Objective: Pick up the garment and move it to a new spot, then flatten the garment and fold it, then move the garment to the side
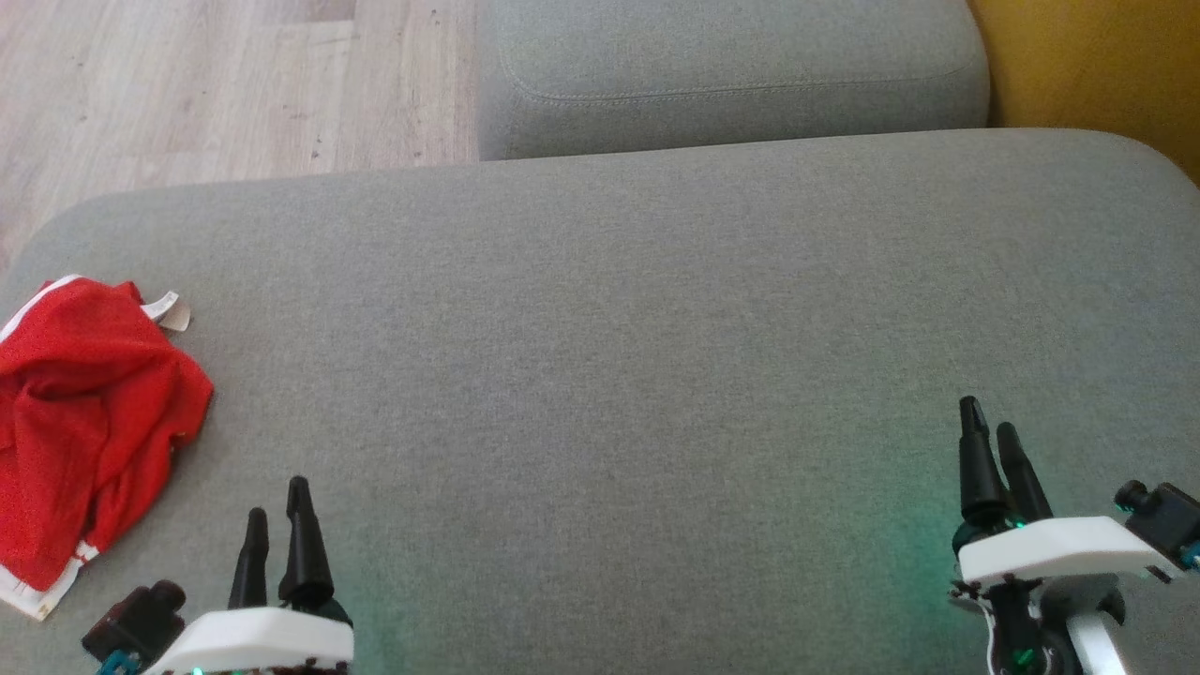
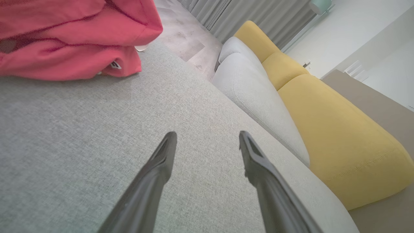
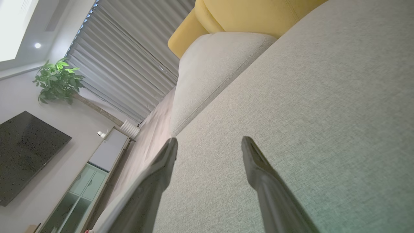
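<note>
The red garment [image 1: 89, 422] lay crumpled in a heap at the left edge of the grey sofa seat [image 1: 609, 309], and part of it ran out of the head view. The left end effector [image 1: 277, 497] hovered just to the right of it, on the near side, with its two fingers apart and grasping nothing. The right end effector [image 1: 989, 414] hung well apart at the near right, also released and empty.

The step in hand seemed to be the first pick-up. I think the left arm was the better one for it, because the heap was near to it. It would be wise to turn the fingers toward the left and come down on a thick raised fold. The thin white trim [image 1: 37, 581] and the small label [image 1: 167, 309] could slip out of a grip. The cloth looked soft and would hang down, so it should be lifted high before carrying.

Nothing stood in the way on the wide middle of the seat. The wooden floor [image 1: 187, 84] was close beyond the left edge, so a loose grip might drop the garment there. A second grey cushion [image 1: 731, 66] and a yellow cushion [image 1: 1097, 66] stood at the far side.
</note>
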Tool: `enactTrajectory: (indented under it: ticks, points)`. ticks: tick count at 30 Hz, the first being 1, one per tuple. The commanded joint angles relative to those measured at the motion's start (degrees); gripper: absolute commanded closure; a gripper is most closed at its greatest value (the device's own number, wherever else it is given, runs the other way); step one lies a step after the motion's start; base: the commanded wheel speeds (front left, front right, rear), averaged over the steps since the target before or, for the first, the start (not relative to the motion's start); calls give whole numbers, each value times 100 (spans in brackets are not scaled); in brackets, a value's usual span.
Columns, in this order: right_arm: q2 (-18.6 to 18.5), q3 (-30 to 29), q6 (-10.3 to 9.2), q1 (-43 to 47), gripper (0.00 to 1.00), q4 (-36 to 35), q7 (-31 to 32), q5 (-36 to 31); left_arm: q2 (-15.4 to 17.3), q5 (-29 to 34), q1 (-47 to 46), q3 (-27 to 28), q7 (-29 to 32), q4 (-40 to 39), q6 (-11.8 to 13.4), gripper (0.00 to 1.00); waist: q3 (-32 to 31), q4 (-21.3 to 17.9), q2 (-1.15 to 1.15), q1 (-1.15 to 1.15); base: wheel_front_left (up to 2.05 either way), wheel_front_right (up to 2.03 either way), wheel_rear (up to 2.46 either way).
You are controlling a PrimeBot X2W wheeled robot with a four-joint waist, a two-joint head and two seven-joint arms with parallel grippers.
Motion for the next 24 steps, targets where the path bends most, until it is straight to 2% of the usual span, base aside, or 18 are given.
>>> enactTrajectory:
  ticks: [1,10,24]
  points:
    - [-82,111,-2,-204,0,-224,-74,-171,64,196,-146,82,-80,-206,-21,0,-2,0,0,0,0,0,0]
    - [-237,298,-3,-233,0,-261,-226,-757,207,819,-135,-17,-233,-242,-24,0,1,3,0,0,0,0,0]
    - [-313,449,-3,-248,0,-252,-463,-1704,160,1818,-81,28,-472,-234,-29,0,11,5,0,0,0,0,0]
